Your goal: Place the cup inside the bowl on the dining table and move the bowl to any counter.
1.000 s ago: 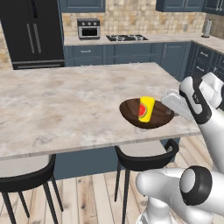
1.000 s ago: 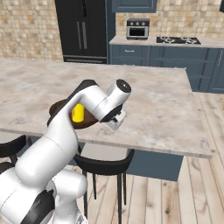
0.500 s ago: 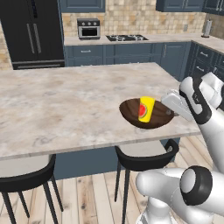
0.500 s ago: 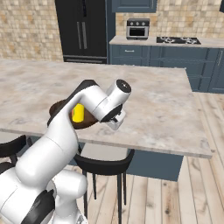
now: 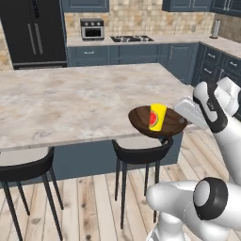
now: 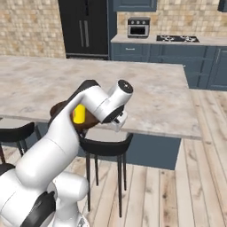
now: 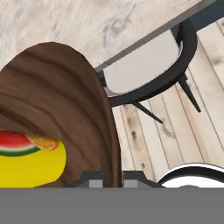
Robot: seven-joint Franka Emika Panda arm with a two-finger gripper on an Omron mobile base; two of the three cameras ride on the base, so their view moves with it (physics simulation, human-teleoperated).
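The dark brown wooden bowl (image 5: 141, 120) is held in the air over the near right edge of the marble dining table (image 5: 70, 99) and juts out past that edge. The yellow cup (image 5: 157, 117) with its red fruit patch stands inside the bowl. My gripper (image 5: 181, 122) is shut on the bowl's right rim. In the hand view the gripper (image 7: 113, 178) pinches the bowl's rim (image 7: 111, 131) between its fingertips, with the cup (image 7: 30, 164) lying to the left inside. From the right base view my arm covers part of the bowl (image 6: 60, 108) and the cup (image 6: 79, 114). The bowl does not touch the tabletop.
Two black stools (image 5: 141, 153) (image 5: 26, 169) stand under the table's near edge, one right below the bowl. The speckled counter with the gas hob (image 5: 132, 39) runs along the back wall, and another counter stretch (image 5: 226, 44) lies at the right. A black fridge (image 5: 33, 30) stands back left.
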